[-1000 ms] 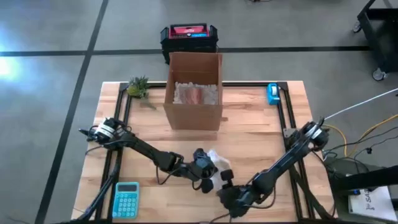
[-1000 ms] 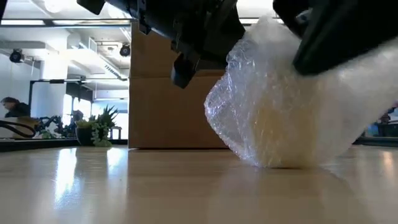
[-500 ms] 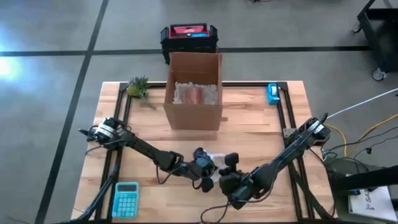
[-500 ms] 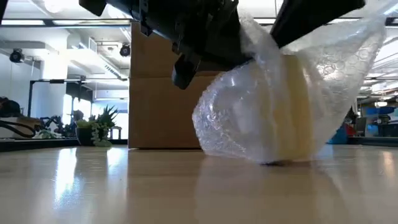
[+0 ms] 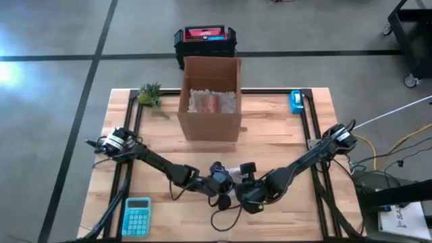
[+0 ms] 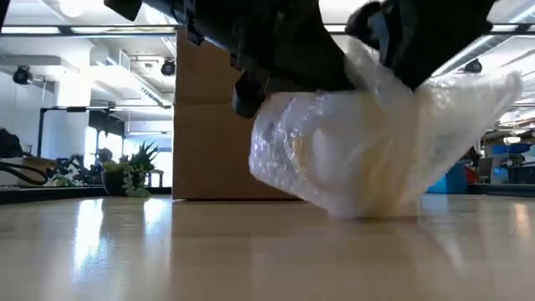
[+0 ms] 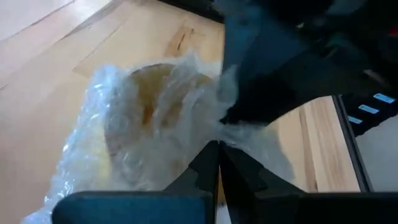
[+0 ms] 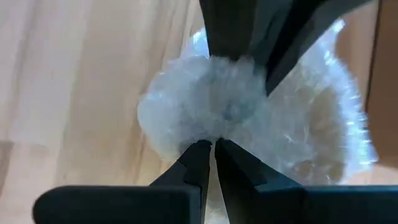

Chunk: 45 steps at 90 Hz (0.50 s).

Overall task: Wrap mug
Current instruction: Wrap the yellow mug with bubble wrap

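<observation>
A pale yellowish mug (image 6: 380,171) sits inside a bundle of clear bubble wrap (image 6: 334,155) at the table's near middle, and the bundle's underside rests on the wood. In the high view only a scrap of wrap (image 5: 234,174) shows between the two arms. My left gripper (image 7: 217,154) comes from the left and is shut on the wrap. My right gripper (image 8: 210,148) comes from the right, close against the left one, also shut on the wrap. Both dark grippers cover the bundle's top in the low view. My left gripper pinches a gathered bit of wrap (image 7: 233,134) on the bundle's upper side between its two fingers, coming from above and from the table's left. The bundle stays down on the table. My right gripper pinches a bunched knot of wrap (image 8: 219,124) between its two fingers, several layers crumpled together, right beside the left gripper's fingers. It slants down from the table's right. The wrap is drawn over the mug below it.
An open cardboard box (image 5: 210,98) with packing inside stands at the far middle. A teal calculator (image 5: 137,216) lies near the left front corner, a small plant (image 5: 150,94) at the far left, a blue tape dispenser (image 5: 296,101) at the far right.
My right gripper has gone from the near edge toward the far side and the left, up against my left gripper, pulling the loose wrap over the mug. The bundle has been drawn lower and shifted leftward in the low view. My left gripper has kept its place.
</observation>
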Each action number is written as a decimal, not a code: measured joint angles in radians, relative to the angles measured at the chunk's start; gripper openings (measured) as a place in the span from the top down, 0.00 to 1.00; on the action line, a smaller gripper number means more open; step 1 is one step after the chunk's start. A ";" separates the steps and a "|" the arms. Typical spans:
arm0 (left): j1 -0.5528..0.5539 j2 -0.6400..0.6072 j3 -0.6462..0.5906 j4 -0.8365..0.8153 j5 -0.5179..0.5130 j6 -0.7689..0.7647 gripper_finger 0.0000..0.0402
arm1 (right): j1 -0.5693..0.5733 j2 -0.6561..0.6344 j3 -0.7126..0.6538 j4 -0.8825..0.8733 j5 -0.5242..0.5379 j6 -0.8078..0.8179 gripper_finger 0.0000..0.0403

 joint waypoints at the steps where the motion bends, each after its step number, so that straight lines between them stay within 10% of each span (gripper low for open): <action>1: 0.000 -0.001 0.000 0.000 0.001 0.001 1.00 | -0.001 0.000 -0.002 -0.002 0.000 0.001 0.95; 45: -0.003 -0.108 0.000 -0.072 0.070 0.023 1.00 | -0.035 0.005 -0.023 -0.008 0.042 -0.050 0.95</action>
